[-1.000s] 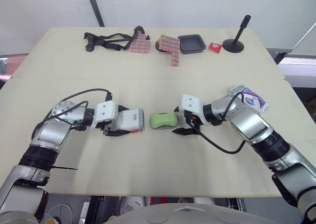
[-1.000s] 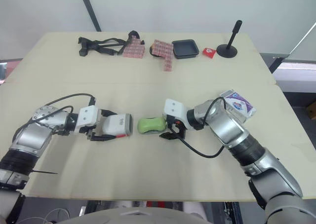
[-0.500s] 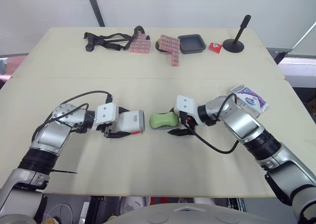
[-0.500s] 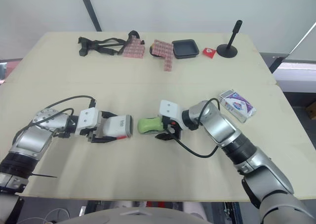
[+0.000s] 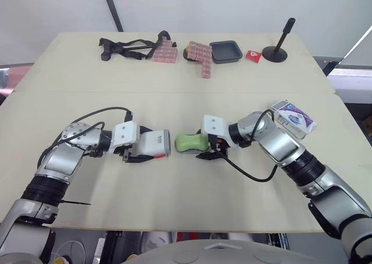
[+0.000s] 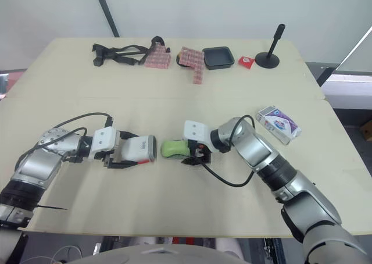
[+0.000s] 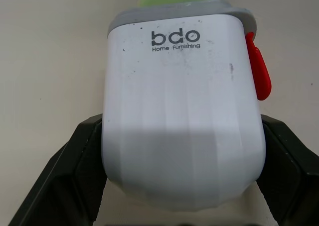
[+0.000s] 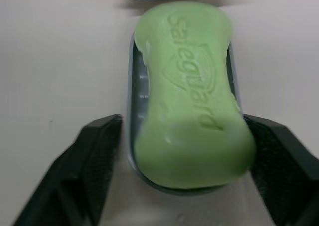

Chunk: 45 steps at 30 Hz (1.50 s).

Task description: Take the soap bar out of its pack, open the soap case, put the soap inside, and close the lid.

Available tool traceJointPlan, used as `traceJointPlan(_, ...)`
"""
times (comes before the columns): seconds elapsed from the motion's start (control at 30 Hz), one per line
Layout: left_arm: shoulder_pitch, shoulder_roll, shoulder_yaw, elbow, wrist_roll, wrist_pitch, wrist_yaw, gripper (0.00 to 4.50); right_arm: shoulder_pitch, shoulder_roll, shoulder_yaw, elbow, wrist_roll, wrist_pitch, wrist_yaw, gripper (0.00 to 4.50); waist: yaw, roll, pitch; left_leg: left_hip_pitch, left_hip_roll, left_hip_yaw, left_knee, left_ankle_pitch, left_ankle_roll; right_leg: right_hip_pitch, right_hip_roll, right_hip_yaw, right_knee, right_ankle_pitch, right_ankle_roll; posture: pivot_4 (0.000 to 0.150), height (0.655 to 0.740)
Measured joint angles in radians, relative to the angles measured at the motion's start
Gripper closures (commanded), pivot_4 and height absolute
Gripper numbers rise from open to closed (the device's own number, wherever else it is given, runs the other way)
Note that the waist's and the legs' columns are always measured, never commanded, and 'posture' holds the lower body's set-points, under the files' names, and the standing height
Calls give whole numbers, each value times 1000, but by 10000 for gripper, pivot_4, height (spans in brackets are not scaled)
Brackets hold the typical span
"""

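Observation:
My left gripper (image 5: 141, 149) is shut on a white soap case (image 5: 153, 145) with a red latch (image 7: 258, 71), which lies on its side on the table. Its grey-rimmed end faces a green soap bar (image 5: 191, 142). The bar rests in a shallow grey tray (image 8: 131, 86) a short gap from the case. My right gripper (image 5: 206, 148) stands open around that tray, one black finger (image 8: 99, 151) on each long side. The purple-and-white soap pack (image 5: 294, 115) lies to the right, beside my right arm.
Along the far edge of the table lie a black strap (image 5: 125, 46), pink chequered packs (image 5: 200, 57), a black dish (image 5: 225, 50), a small red box (image 5: 253, 55) and a black stand (image 5: 276, 49). A seam (image 5: 174, 92) crosses the table.
My right gripper has slid left, so its fingers now flank the soap and tray instead of trailing behind them. The left gripper and case have barely moved.

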Motion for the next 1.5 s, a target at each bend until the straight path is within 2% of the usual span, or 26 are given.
traceJointPlan(0.03, 0, 0, 0, 0, 0, -1, 0, 10351, -2, 0, 0, 0, -3, -3, 0, 19388, -1, 0, 0, 0, 0, 0, 0, 0, 0, 1, 0, 0, 0, 0, 0, 1500, 7400)
traceJointPlan(0.37, -1, 0, 0, 3, 0, -9, -1, 10351, 11, -17, -3, -27, -9, -2, 1, 19430, 4, 0, 0, 0, 0, 0, 0, 1, 0, 1, -1, -1, 0, 0, 0, 1500, 7400)
traceJointPlan(0.7, -32, -14, -1, 13, -4, -11, -27, 10351, 48, -147, -42, -160, -3, 85, 32, 19430, 6, 0, 0, -1, 0, 0, 0, 1, 0, 0, -1, -1, 0, 0, 0, 1500, 7400)
traceJointPlan(1.07, -70, -87, -46, 34, 9, -32, -34, 10351, 49, -154, -50, -237, 6, 160, 22, 19430, 5, 0, 0, -3, 0, 0, -1, 1, 0, 0, -1, -1, -1, 0, 0, 1500, 7400)
traceJointPlan(1.5, -114, -145, -91, 70, 46, -38, -37, 10351, 46, -157, -50, -242, 4, 208, 20, 19430, 4, 0, 0, -3, 0, 0, -1, 1, 0, 0, -1, 0, -1, 0, 0, 1500, 7400)
